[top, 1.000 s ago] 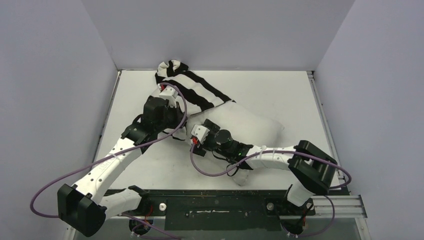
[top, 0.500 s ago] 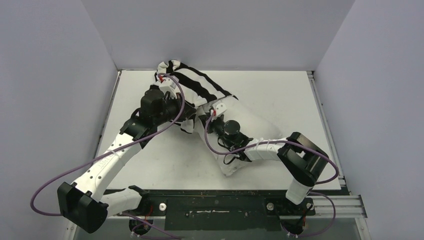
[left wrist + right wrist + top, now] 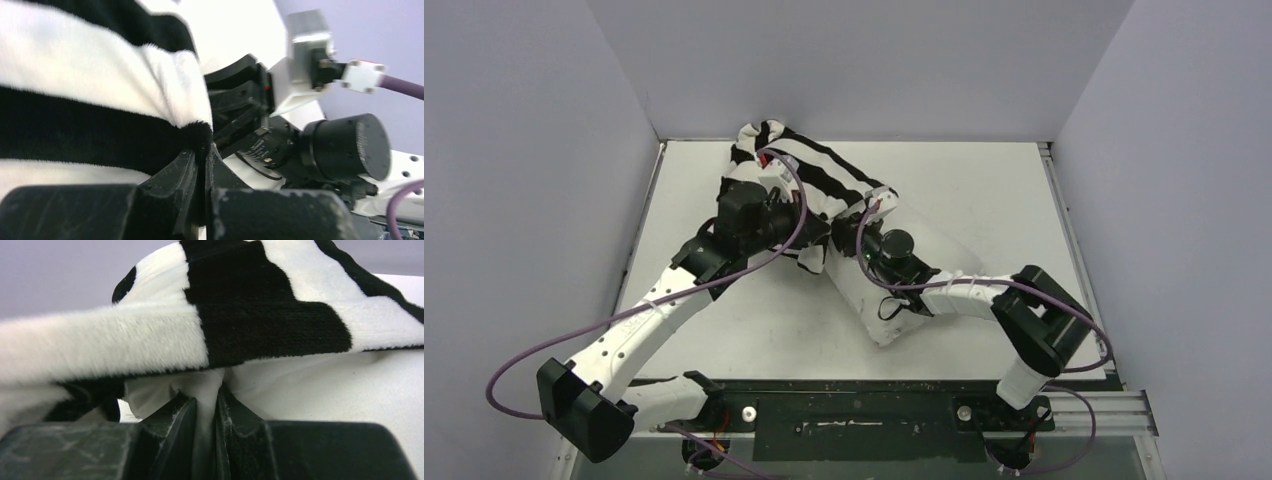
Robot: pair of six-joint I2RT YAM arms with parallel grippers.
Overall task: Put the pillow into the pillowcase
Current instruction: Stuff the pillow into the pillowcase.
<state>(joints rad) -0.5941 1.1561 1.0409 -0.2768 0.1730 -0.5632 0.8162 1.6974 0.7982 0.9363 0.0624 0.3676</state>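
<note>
Under pillowcase (image 3: 834,175), far end of pillow (image 3: 864,300)

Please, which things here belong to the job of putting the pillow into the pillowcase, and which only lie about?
Of the job:
- pillow, in the shut jaws of the right gripper
- pillowcase, in the shut jaws of the left gripper

Only there:
- table
- purple cables

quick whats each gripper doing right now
left gripper: closed, pinching the black edge of the pillowcase
right gripper: closed, pinching a fold of the pillow just under the pillowcase edge
</note>
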